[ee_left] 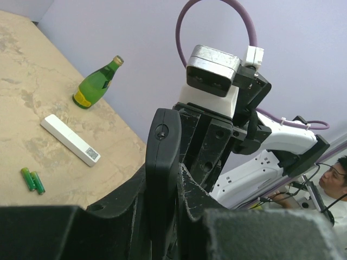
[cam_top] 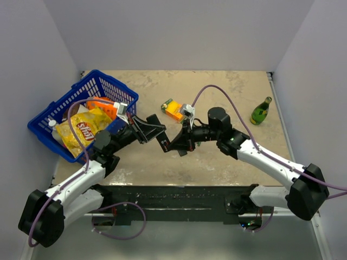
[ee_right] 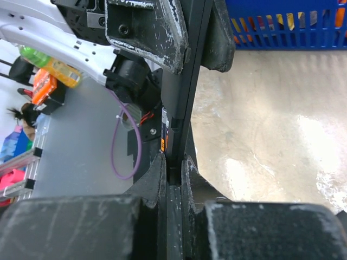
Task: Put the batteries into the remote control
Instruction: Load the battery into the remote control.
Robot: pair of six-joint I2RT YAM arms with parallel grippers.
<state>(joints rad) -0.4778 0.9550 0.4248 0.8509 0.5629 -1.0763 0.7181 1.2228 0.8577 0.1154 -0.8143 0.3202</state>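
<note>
The black remote control (cam_top: pixel 162 142) hangs above the table middle, held between both grippers. My left gripper (cam_top: pixel 152 130) is shut on one end; in the left wrist view the remote (ee_left: pixel 162 151) stands edge-on between its jaws (ee_left: pixel 162 189). My right gripper (cam_top: pixel 173 145) is shut on the other end; in the right wrist view the remote (ee_right: pixel 181 108) runs edge-on from its jaws (ee_right: pixel 173 168) up to the left fingers (ee_right: pixel 149 30). Two small green batteries (ee_left: pixel 32 180) lie side by side on the table. The separate cover lies on the table, partly hidden under my right gripper.
A white rectangular bar (ee_left: pixel 70 140) lies near the batteries, with a green glass bottle (ee_left: pixel 96 84) beyond, at the table's right edge (cam_top: pixel 261 111). A blue basket (cam_top: pixel 116 86) with a chips bag (cam_top: pixel 87 130) stands at left. An orange box (cam_top: pixel 174 112) lies behind the grippers.
</note>
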